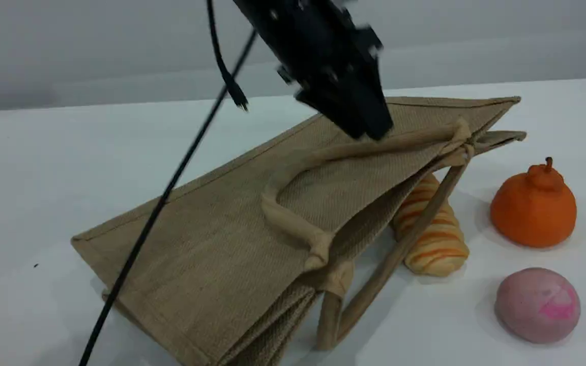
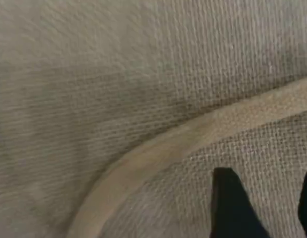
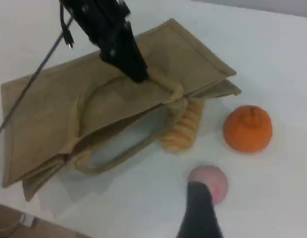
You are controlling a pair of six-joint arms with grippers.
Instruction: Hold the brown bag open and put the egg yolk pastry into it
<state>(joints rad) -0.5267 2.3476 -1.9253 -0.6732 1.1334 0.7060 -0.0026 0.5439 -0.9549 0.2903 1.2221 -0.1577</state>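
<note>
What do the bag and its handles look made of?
Brown bag: coarse woven fibre, probably jute or burlap. The left wrist view shows an open, matte tan weave, and the panel keeps its shape when lifted. Handles: lighter beige, smoother and tube-like with knotted ends, probably cotton cord or padded webbing; cannot tell which. Stitched edges look like the bag's own brown cloth, folded over.
</note>
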